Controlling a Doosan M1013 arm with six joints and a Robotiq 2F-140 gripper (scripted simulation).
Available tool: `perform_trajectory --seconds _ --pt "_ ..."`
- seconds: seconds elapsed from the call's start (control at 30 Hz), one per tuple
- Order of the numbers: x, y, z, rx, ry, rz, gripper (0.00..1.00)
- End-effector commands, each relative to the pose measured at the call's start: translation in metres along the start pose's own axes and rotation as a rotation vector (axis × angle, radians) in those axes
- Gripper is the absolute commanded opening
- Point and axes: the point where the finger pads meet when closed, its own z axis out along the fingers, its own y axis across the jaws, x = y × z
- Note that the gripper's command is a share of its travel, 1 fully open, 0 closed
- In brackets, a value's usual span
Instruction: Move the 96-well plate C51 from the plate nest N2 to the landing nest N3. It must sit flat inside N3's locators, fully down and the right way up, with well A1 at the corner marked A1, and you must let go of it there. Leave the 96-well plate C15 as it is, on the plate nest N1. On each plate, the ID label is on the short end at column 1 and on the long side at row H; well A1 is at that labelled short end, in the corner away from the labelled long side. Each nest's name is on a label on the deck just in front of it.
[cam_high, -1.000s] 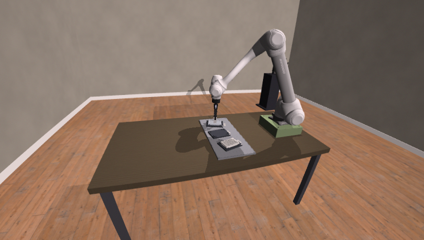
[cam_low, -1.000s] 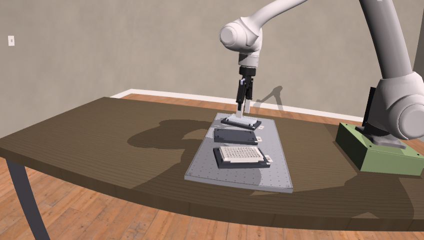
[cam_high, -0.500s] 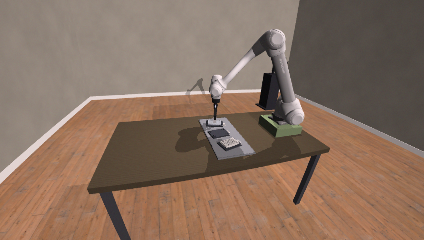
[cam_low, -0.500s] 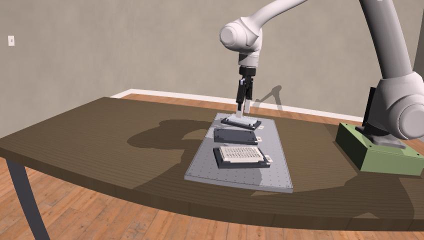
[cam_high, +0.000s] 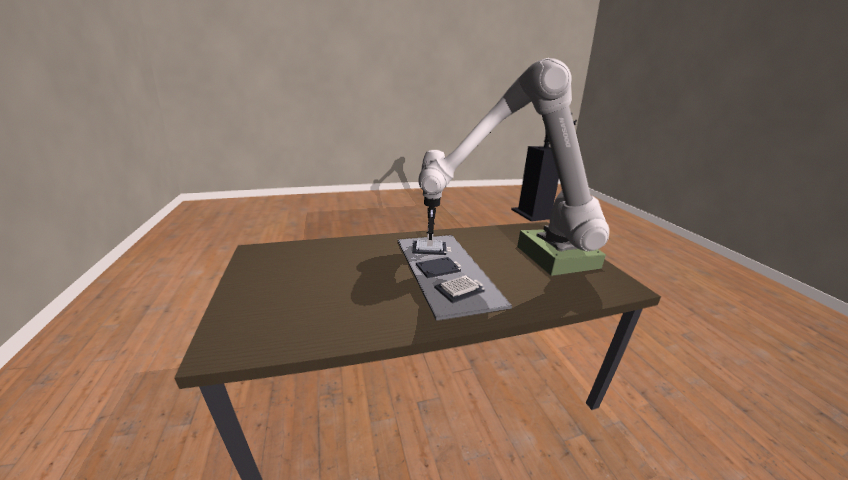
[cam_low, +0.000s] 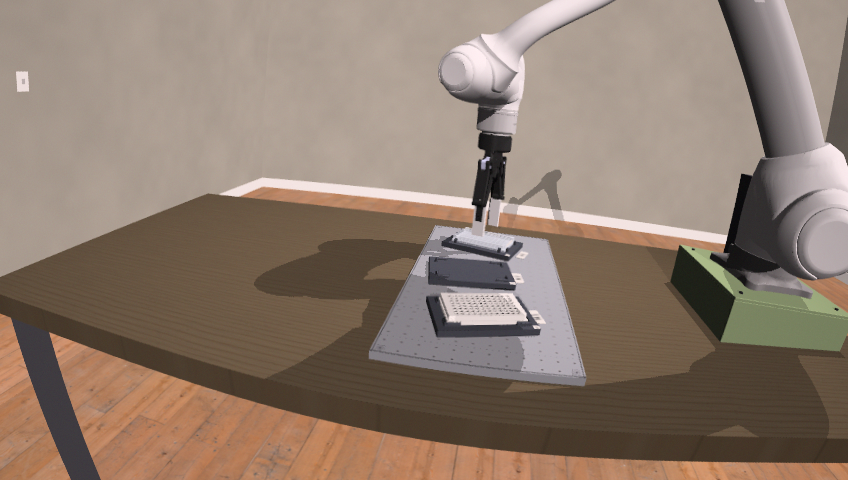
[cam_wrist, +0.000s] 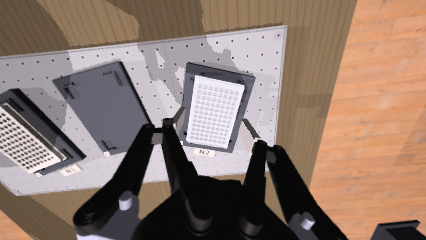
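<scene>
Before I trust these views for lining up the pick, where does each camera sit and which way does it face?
Top: high in the room, looking down at the table; whole arm shows.
Exterior: low beside the table, facing the deck plate; wrist, hand show.
Wrist: on the arm, looking down at plate C51; fingers show.
All share nest N2.

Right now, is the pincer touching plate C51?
Cannot tell. In the exterior view the open pincer overlaps plate C51; the wrist view shows neither contact nor gap plainly.
</scene>
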Motion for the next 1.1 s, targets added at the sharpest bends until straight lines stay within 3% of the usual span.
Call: perform_trajectory --seconds 0.0,0.53,0.57,1.07 --pt "-0.0008 -0.0032 0.001 -0.001 0.0 -0.003 0.66" --pt "-0.0008 -0.0032 0.001 -0.001 0.0 -0.003 0.66" --pt "-0.0008 -0.0032 0.001 -0.001 0.0 -0.003 0.59" --pt "-0.0008 -0.0032 0.001 -0.001 0.0 -0.003 0.59"
